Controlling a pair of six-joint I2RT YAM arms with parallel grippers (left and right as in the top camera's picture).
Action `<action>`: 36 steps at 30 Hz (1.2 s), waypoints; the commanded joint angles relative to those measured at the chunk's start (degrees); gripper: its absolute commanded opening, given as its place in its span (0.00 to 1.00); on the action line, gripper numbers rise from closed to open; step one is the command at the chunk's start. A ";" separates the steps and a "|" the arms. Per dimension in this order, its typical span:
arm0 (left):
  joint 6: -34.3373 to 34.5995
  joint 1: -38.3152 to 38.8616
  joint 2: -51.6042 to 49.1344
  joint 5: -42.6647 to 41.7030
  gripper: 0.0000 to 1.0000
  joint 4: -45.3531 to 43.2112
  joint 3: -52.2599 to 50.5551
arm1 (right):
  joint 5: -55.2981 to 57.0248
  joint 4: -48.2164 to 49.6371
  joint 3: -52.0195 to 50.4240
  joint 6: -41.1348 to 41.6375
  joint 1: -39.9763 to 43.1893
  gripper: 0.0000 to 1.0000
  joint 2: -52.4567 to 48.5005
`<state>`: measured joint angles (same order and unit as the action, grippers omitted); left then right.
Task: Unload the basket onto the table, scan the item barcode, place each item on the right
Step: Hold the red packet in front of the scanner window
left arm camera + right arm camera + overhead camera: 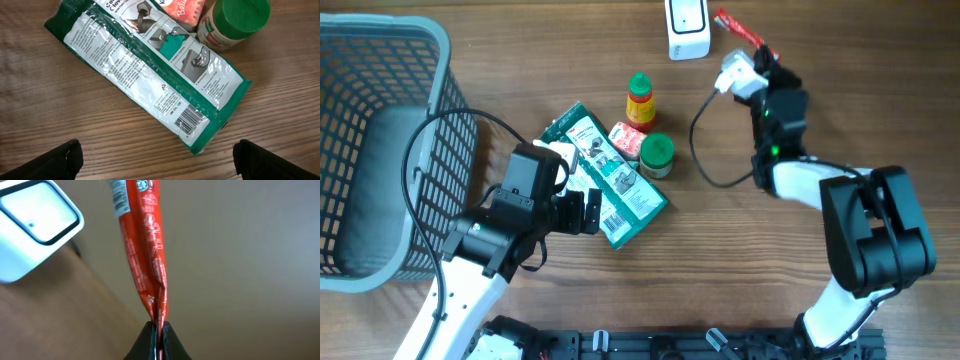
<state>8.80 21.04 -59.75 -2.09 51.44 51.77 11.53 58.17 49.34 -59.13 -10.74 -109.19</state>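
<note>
The item, a slim red packet (pixel 145 240), hangs pinched at its lower end in my shut right gripper (pixel 159 330). A barcode (pixel 118 197) shows near its far end, close to the white scanner (pixel 35 225). From overhead, the red packet (pixel 738 28) sticks out up-left from the right gripper (pixel 762 52), just right of the scanner (pixel 687 28). My left gripper (pixel 160 162) is open, its fingers (pixel 65 160) wide apart over bare wood, just short of a green-and-white pouch (pixel 145 70) lying flat with its barcode (pixel 191 119) up.
A grey mesh basket (pixel 440 40) fills the left side. A yellow bottle (pixel 639 98), an orange packet (pixel 626 137) and a green-lidded jar (pixel 656 155) stand by the pouch (pixel 610 175). A black cable (pixel 700 150) loops from the right arm.
</note>
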 commanded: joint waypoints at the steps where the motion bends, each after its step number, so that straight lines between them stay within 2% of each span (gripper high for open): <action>1: -1.11 -0.33 0.00 -0.87 1.00 0.04 -0.24 | -5.64 -3.54 6.21 -6.05 1.46 0.04 -3.69; 5: -1.09 -0.33 0.00 -0.87 1.00 0.04 -0.24 | -7.45 -3.50 12.35 -11.54 1.62 0.04 -9.16; 13: -1.09 -0.33 0.00 -0.85 1.00 0.04 -0.24 | -10.27 -6.27 25.24 -11.85 1.62 0.04 -19.34; 21: -1.11 -0.33 0.00 -0.87 1.00 0.04 -0.24 | -10.36 -10.03 34.69 -17.81 1.36 0.04 -27.80; 36: -1.09 -0.33 0.00 -0.85 1.00 0.04 -0.24 | -9.66 -10.19 37.77 -18.27 0.46 0.05 -30.56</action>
<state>8.80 21.04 -59.75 -2.09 51.44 51.77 1.93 46.94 85.67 -76.64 -10.09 -138.72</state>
